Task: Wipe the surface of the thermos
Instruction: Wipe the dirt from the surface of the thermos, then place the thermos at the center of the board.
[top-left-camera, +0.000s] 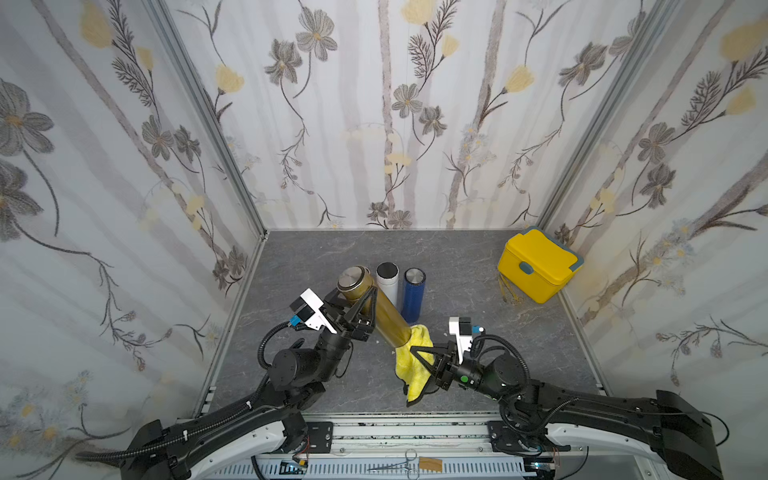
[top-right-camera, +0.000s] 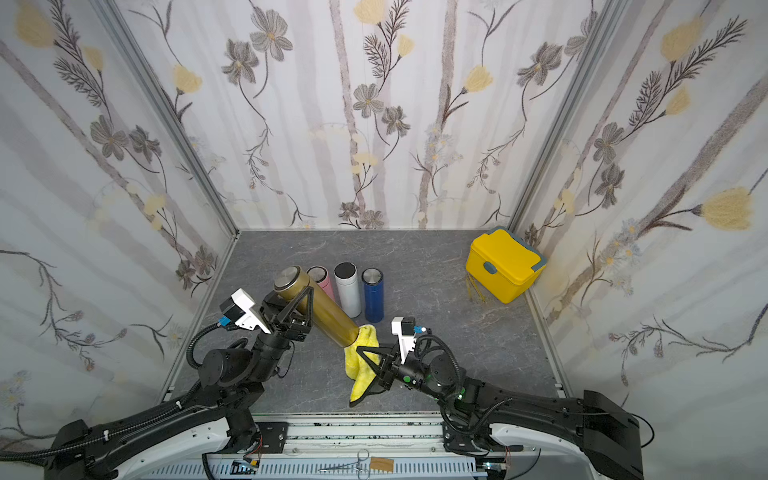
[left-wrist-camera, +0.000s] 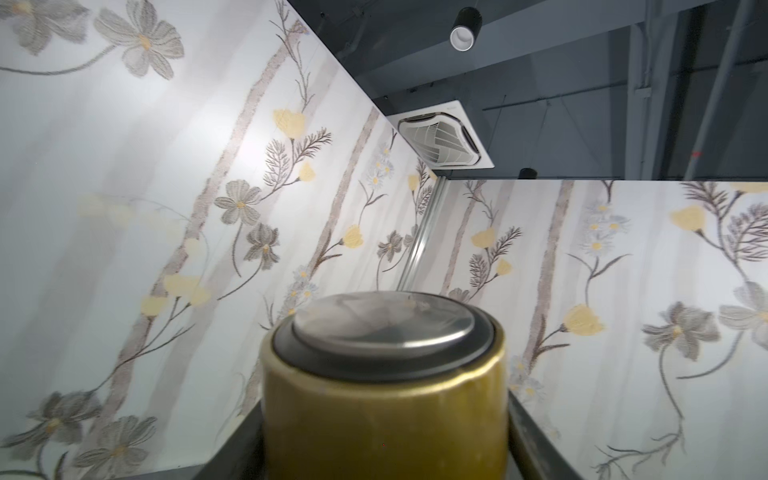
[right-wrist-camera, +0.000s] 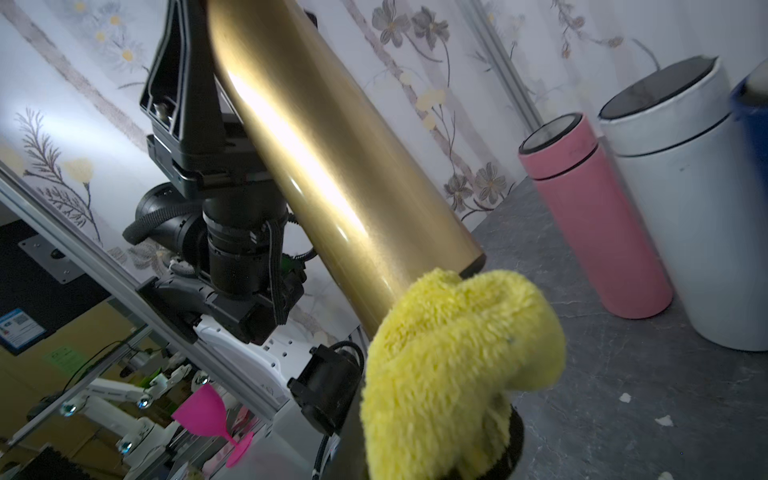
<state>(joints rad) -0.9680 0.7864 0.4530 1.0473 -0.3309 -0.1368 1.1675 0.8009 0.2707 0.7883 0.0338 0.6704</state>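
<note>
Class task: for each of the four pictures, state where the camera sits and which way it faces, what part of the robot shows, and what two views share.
Top views: overhead behind the arms, looking down at both arms, gold thermos, yellow cloth.
Left wrist: on the left arm, looking up past the thermos lid; finger edges only.
Right wrist: on the right arm, facing the cloth; left gripper shows.
Shared: all show the thermos.

Both top views look down from high at the near edge toward the far wall, sharing the whole table (top-left-camera: 478, 291), while each wrist camera sits close against the gold thermos (left-wrist-camera: 386, 415).
</note>
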